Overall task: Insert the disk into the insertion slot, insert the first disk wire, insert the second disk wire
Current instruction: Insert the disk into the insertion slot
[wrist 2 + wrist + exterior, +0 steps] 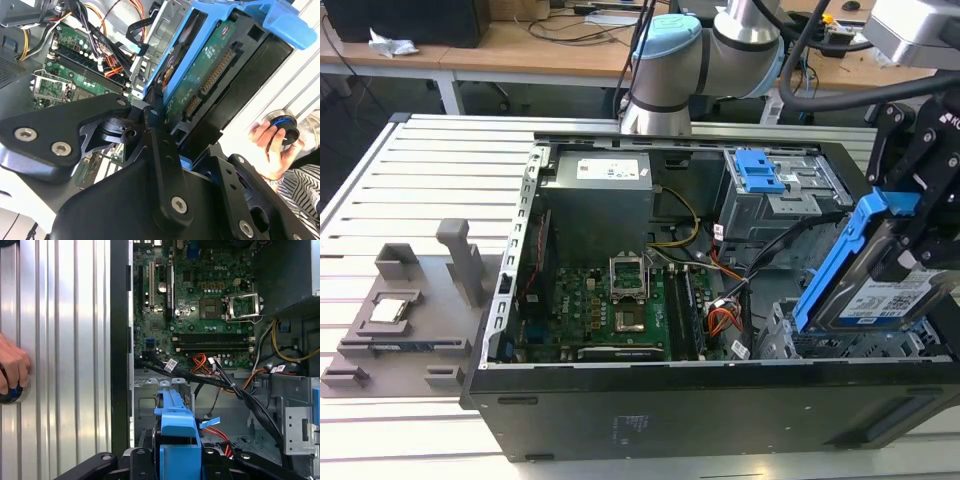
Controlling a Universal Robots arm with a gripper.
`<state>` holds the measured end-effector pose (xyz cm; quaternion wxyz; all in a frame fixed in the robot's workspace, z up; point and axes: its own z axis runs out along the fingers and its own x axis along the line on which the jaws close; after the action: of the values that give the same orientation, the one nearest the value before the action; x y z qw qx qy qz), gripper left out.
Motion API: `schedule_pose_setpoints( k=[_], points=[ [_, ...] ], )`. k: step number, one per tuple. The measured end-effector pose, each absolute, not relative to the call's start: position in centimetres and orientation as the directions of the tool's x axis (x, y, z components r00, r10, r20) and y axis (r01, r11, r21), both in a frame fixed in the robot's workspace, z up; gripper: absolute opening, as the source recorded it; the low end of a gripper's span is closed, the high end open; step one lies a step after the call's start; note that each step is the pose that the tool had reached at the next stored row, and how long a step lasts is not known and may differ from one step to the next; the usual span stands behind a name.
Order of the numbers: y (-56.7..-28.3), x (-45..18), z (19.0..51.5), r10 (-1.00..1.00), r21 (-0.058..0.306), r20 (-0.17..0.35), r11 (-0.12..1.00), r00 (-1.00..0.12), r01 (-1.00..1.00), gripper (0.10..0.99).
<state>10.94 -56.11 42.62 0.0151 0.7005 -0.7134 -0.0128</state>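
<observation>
One disk (pixel 885 295), silver with a white-and-blue label in a bright blue carrier, hangs tilted above the insertion slot (pixel 782 335). Its lower end is just over the grey perforated cage, at the near corner of the case on the exterior view's right, and it is not seated in a bay. The tool (pixel 910 250) is closed on it: in the second wrist view a black finger (pixel 160 150) presses against the carrier's edge, and the disk's green circuit board and connector face the camera.

Beside the cage, a bundle of black, orange and red wires (pixel 215 375) runs across the open computer case (pixel 670 400) toward the green motherboard (pixel 610 310). The case lies on a slatted metal surface (pixel 420 180). On that surface, just outside the case wall, a person's hand (pixel 12 367) rests on a round knob with a blue ring (pixel 282 125).
</observation>
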Motion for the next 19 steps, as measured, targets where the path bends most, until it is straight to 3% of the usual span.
schedule_pose_setpoints(
  k=[19],
  points=[
    [-55.6, 10.4, 43.6, -1.000, 0.038, 0.005, 0.018, -0.018, -0.999, 0.361]
  ],
)
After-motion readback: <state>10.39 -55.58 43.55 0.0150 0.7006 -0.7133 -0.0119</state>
